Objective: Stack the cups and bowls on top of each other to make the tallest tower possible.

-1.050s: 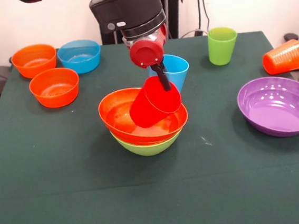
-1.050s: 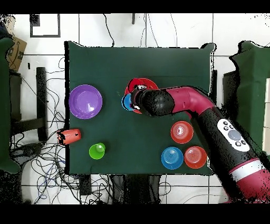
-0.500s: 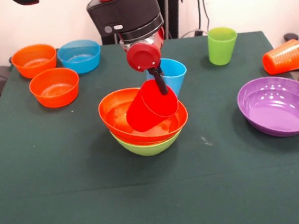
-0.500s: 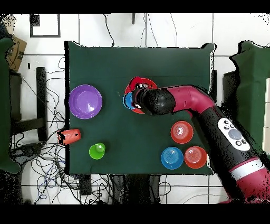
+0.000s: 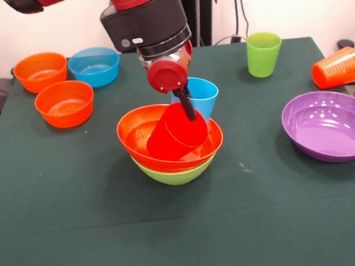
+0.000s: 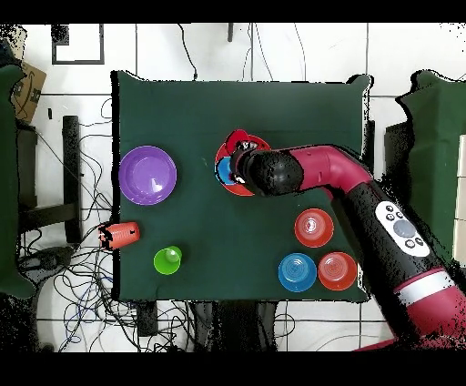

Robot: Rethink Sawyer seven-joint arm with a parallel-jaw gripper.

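Observation:
The tower is a large orange-red bowl [image 5: 135, 134] nested in a lime green bowl [image 5: 175, 174] at mid-table. My gripper [image 5: 190, 110] is shut on a red cup [image 5: 173, 136], one black finger over its rim. The cup is tilted, mouth toward the camera, with its base down inside the orange-red bowl. A light blue cup [image 5: 200, 93] is held in my gripper too, right behind the red cup. In the overhead view the arm [image 6: 300, 173] covers most of the tower, and only a red edge [image 6: 238, 143] and the light blue cup [image 6: 221, 170] show.
A purple bowl [image 5: 331, 124] sits at the right, with an orange cup [image 5: 338, 67] on its side behind it. A lime green cup [image 5: 263, 54] stands upright at the back. Two small orange bowls [image 5: 65, 103] [image 5: 41, 70] and a blue bowl [image 5: 94, 65] cluster at back left.
The arm has shifted slightly left and down, carrying the red cup deeper into the orange-red bowl. The light blue cup behind has also shifted a little left.

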